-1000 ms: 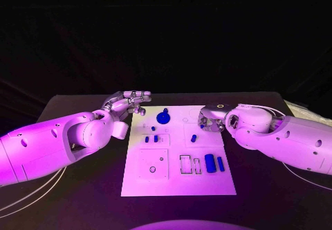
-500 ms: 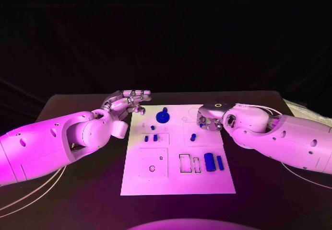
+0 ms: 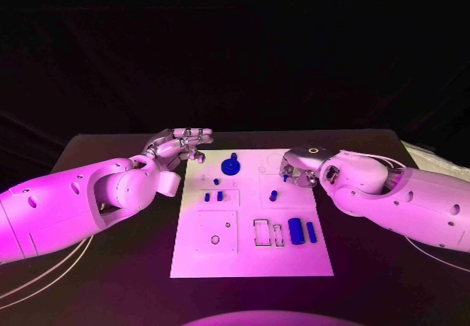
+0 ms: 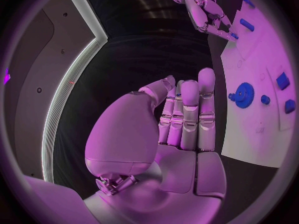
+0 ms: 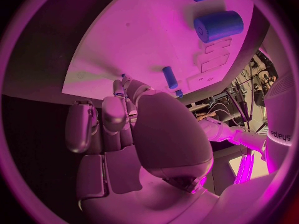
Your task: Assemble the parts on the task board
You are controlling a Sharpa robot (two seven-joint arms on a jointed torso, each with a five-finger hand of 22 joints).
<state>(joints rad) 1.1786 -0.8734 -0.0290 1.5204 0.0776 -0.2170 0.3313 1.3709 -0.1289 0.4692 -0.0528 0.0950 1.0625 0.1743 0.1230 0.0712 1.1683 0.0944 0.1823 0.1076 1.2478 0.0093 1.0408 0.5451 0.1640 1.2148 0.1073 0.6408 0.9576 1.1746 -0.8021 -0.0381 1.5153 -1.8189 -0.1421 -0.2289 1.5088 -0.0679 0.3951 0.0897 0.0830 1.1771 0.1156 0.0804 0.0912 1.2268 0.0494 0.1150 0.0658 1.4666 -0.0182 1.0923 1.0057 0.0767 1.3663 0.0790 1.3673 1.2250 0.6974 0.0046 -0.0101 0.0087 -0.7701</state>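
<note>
Right hand (image 3: 297, 170) nearest the small blue peg (image 3: 274, 195).
Peg is held between its fingertips.

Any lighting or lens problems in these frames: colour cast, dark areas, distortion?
Head view: magenta light tints the task board and both arms; the background is black. Left wrist view: fisheye bends the board's edge, and the left hand is evenly lit. Right wrist view: the right hand looms large, and the blue cylinder looks sharp.

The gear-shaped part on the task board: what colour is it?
Blue gear-shaped part; it shows best in the left wrist view.
</note>
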